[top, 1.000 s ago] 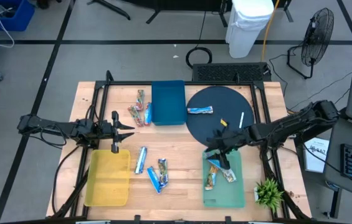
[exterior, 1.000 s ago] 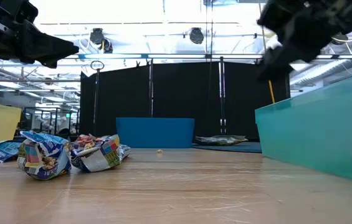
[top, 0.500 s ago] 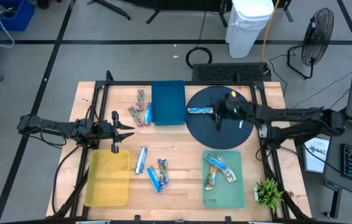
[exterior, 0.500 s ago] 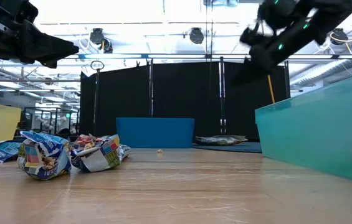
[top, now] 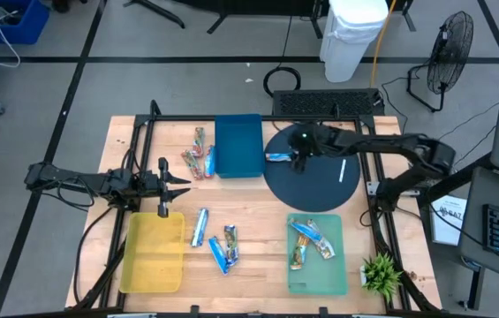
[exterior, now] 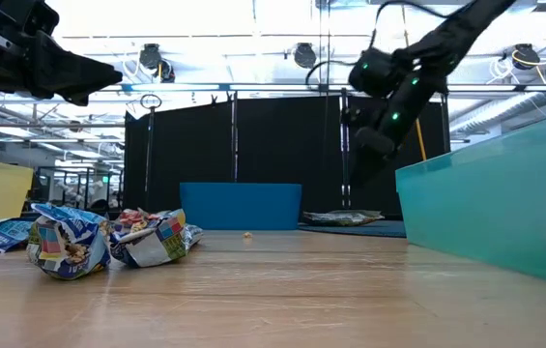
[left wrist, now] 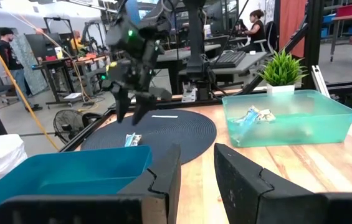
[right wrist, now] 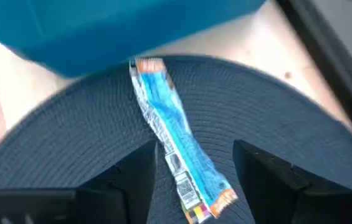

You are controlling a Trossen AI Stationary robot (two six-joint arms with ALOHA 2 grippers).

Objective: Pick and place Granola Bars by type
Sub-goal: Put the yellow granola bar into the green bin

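From above, you can see the sort is only partly done. The green tray point(top: 317, 276) holds about three granola bars point(top: 310, 241); the yellow tray point(top: 153, 258) and blue bin point(top: 238, 146) look empty. One blue bar point(top: 283, 157) lies on the dark round mat point(top: 320, 181), a cluster of reddish bars point(top: 198, 155) sits on the wood just beside the blue bin, and loose blue bars point(top: 216, 240) lie between the yellow and green trays. Your right gripper point(top: 299, 159) hangs over the mat bar; your left gripper point(top: 177, 183) waits near the yellow tray's far end.

At table height, crumpled wrappers point(exterior: 108, 239) remain on the wood, and the right gripper point(exterior: 364, 155) is above the mat, not touching.

Looking past the left arm's fingers point(left wrist: 163, 177), you'll find the jaws partly apart with nothing between them.

Through the right wrist camera, the fingers point(right wrist: 139, 163) stand wide, straddling the blue bar point(right wrist: 174, 145) without closing on it. By my reckoning, most bars are left to place, and this pick has already begun.
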